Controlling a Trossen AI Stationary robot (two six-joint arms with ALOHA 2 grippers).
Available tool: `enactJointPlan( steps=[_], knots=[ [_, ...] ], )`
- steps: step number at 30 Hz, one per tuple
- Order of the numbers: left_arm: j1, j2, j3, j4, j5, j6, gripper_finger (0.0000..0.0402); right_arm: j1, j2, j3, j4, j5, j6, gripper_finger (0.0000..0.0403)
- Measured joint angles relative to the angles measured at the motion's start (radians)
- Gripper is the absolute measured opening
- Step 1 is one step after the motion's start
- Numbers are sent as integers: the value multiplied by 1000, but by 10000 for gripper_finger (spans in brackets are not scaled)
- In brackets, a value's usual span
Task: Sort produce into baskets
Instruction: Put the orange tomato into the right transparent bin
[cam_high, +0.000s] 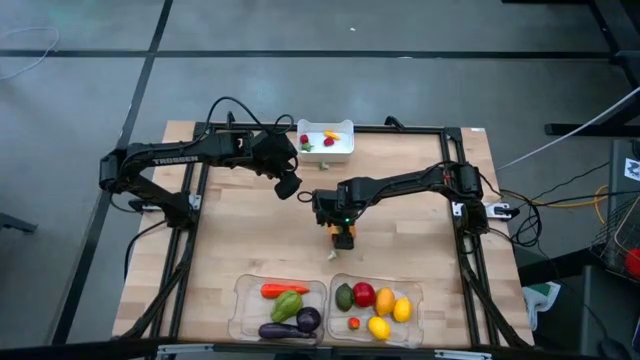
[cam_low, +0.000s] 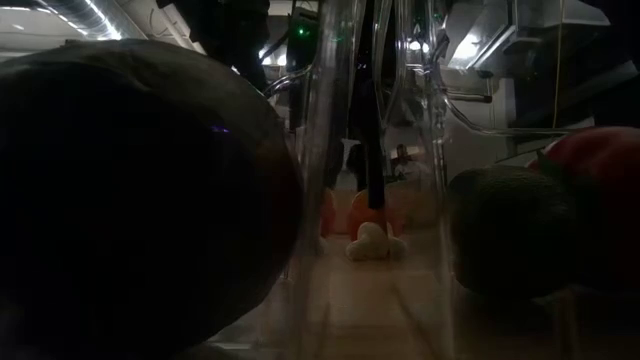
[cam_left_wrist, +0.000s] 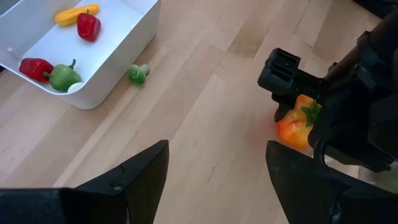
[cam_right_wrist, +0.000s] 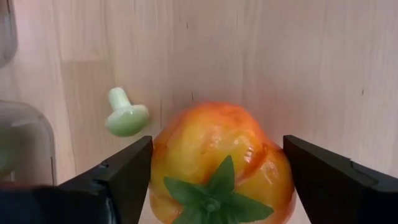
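An orange pepper (cam_right_wrist: 217, 155) with a green stem stands on the table's middle (cam_high: 343, 238). My right gripper (cam_right_wrist: 217, 180) comes down over it, one finger on each side. My left gripper (cam_left_wrist: 217, 168) is open and empty, hovering toward the far side near the white bin (cam_high: 345, 150). Two clear trays sit at the near edge. The left tray (cam_high: 240, 300) holds a carrot, a green pepper and eggplants. The right tray (cam_high: 418, 300) holds a red apple, lemons and a green fruit. A pale mushroom (cam_right_wrist: 126, 115) lies on the table beside the pepper. My right gripper has the orange pepper between its two fingers, one finger (cam_right_wrist: 127, 174) at one side (cam_right_wrist: 163, 162) and the other finger (cam_right_wrist: 323, 177) at the opposite side. The fingers come from above, pointing down. The pepper stands upright on the table, stem up.
The white bin holds red, green and yellow pieces (cam_left_wrist: 68, 50). A small green piece (cam_left_wrist: 138, 73) lies on the table just outside the bin. Bare wood lies between the bin and the trays. A dark frame (cam_high: 190, 200) runs round the table.
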Motion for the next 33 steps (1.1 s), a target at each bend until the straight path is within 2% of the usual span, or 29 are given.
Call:
enactJointPlan(
  steps=[15,24,33],
  knots=[
    [0,0,0,0,0,0,265,0,-10,39,-63,0,0,326],
    [0,0,0,0,0,0,265,2,-73,39,-100,-5,24,326],
    [0,0,0,0,0,0,265,55,-163,39,-146,-18,50,326]
  ],
)
